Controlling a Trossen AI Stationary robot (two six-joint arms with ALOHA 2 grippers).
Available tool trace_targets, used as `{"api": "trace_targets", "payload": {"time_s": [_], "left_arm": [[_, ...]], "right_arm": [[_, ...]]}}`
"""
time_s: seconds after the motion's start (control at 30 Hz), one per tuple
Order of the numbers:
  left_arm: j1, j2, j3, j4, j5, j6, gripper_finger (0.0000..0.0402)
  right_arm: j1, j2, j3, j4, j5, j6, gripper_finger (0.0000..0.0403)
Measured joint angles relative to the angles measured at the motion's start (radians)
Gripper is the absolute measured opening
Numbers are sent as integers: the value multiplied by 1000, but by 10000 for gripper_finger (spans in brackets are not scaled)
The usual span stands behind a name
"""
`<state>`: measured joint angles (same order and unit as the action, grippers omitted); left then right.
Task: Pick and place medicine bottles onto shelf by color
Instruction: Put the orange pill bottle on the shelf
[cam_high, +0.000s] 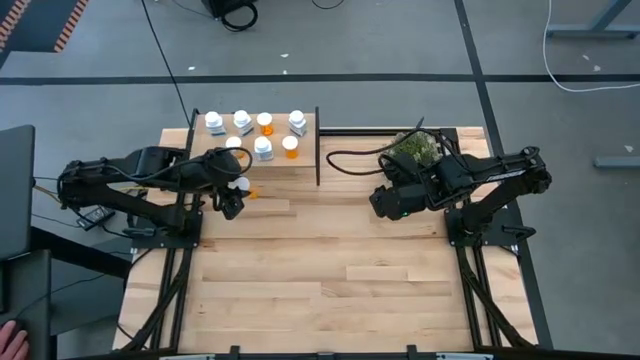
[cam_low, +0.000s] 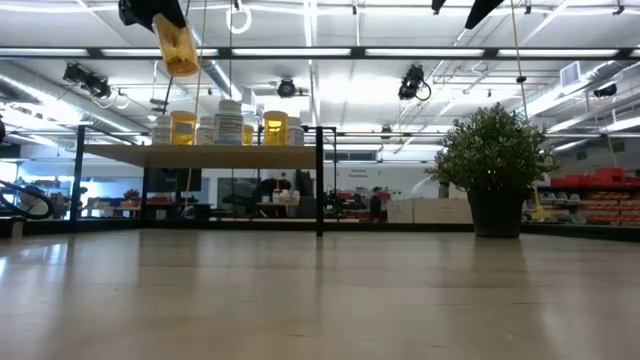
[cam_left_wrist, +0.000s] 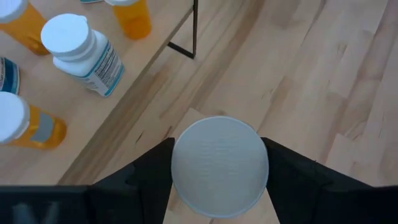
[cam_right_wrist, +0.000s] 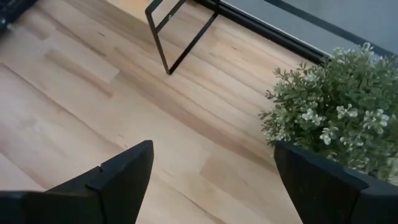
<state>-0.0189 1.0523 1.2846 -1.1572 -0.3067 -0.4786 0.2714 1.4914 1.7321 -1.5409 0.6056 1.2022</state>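
One orange bottle (cam_low: 177, 45) rides in my left gripper (cam_left_wrist: 219, 180), pinched at its white cap, aloft just beside the shelf (cam_high: 300, 166); it seems light, rigid and slick, so I grip squarely. My right gripper (cam_right_wrist: 211, 180) waits wide by the plant (cam_high: 415, 150).

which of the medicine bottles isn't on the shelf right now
The orange bottle in the left gripper, held high beside the shelf; every other bottle stands on the shelf.
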Motion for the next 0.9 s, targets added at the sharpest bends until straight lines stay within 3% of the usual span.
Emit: {"api": "trace_targets", "payload": {"time_s": [0.3,0.53,0.7,0.9], "left_arm": [[0,-2,0,-8,8,-7,220],[26,-2,0,-131,8,-10,223],[60,-29,0,-155,8,-103,220],[97,-88,0,-168,-104,-227,222]], "right_arm": [[8,0,0,2,-22,58,342],[7,0,0,2,7,-17,342],[7,0,0,2,41,-56,342],[6,0,0,2,72,-102,342]]}}
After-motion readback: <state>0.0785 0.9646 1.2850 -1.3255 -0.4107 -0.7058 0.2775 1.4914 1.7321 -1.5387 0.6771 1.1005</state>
